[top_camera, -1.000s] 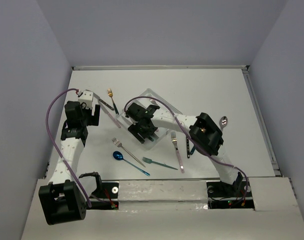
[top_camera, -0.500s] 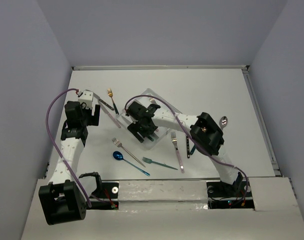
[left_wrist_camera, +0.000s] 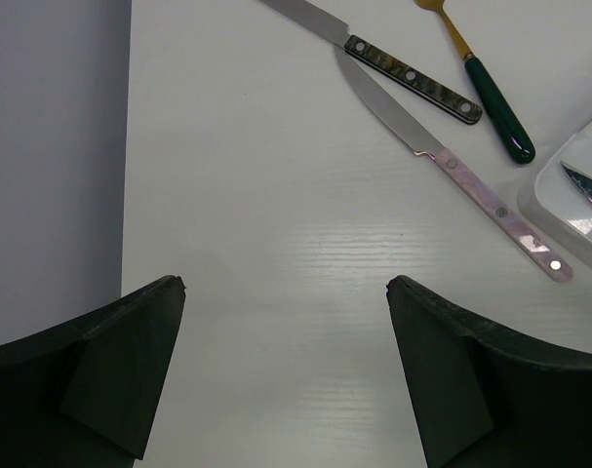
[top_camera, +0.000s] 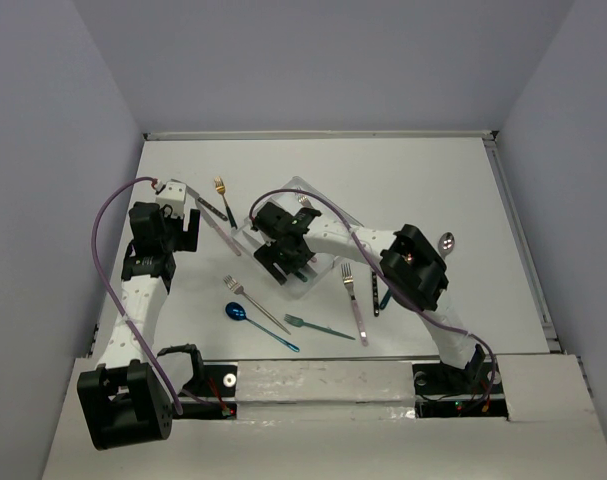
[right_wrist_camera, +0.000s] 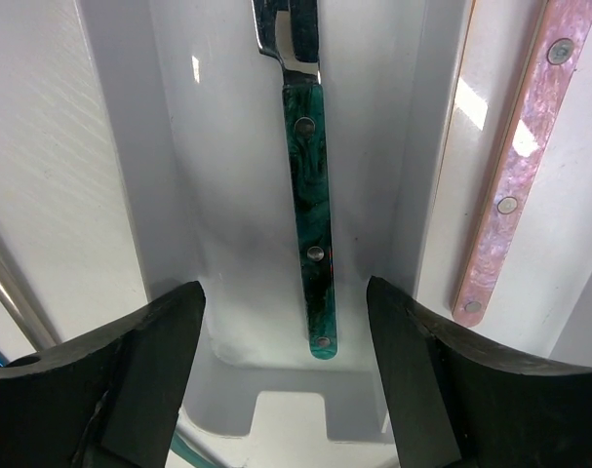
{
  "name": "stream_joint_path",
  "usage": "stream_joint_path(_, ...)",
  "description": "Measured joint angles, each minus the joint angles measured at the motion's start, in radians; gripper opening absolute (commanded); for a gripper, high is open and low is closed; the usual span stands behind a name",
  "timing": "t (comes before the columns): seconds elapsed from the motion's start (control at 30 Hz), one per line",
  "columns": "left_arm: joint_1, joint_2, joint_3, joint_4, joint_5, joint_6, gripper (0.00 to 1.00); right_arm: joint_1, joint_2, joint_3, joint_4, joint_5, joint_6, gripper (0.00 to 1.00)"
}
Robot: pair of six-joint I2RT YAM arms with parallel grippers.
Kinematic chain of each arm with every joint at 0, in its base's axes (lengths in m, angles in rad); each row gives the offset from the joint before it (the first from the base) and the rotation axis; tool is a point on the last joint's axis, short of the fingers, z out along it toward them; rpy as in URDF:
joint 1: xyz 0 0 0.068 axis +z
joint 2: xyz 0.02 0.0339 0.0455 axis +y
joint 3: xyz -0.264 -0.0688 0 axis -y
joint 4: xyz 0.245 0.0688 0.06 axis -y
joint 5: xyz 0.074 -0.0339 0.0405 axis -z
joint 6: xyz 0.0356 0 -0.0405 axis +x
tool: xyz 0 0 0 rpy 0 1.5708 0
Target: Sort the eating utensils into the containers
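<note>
- A teal-handled knife lies in one long compartment of the tray, with a pink handle in the compartment beside it.
- The right gripper hangs over that knife, jaws apart, empty.
- The left gripper, jaws apart too, hovers over the table near a pink-handled knife.

Left end effector, right end effector — both agape.
</note>
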Motion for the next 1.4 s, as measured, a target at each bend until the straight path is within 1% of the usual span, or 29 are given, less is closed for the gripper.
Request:
stream_joint_path(0.6,0.0,0.0,0.0,0.0,0.007,0.006,0.99,-0.006,-0.03,0.002,0.024,0.035,-0.057,0.78)
stream_joint_path(0.8,0.0,0.019,0.0,0.002,0.014,0.008,0.99,-0.019,-0.04,0.027,0.024,0.04,-0.078,0.77)
stream_joint_path(0.87,0.0,0.05,0.001,0.005,0.019,0.008,0.97,-0.021,-0.04,0.04,0.026,0.045,-0.084,0.76)
stream_joint_path(0.97,0.0,0.113,0.017,0.0,0.026,0.007,0.9,-0.023,-0.041,0.064,0.027,0.054,-0.091,0.75)
stream_joint_path(1.07,0.0,0.187,0.067,-0.003,0.039,0.0,0.84,-0.026,-0.041,0.083,0.028,0.059,-0.094,0.75)
stream_joint_path(1.2,-0.002,0.312,0.174,-0.002,0.071,-0.02,0.82,-0.031,-0.04,0.113,0.029,0.077,-0.093,0.73)
stream_joint_path(1.3,-0.013,0.409,0.254,-0.001,0.08,-0.048,0.82,-0.033,-0.041,0.129,0.034,0.089,-0.09,0.73)
stream_joint_path(1.4,-0.049,0.505,0.311,-0.001,0.078,-0.076,0.84,-0.034,-0.045,0.13,0.052,0.106,-0.086,0.73)
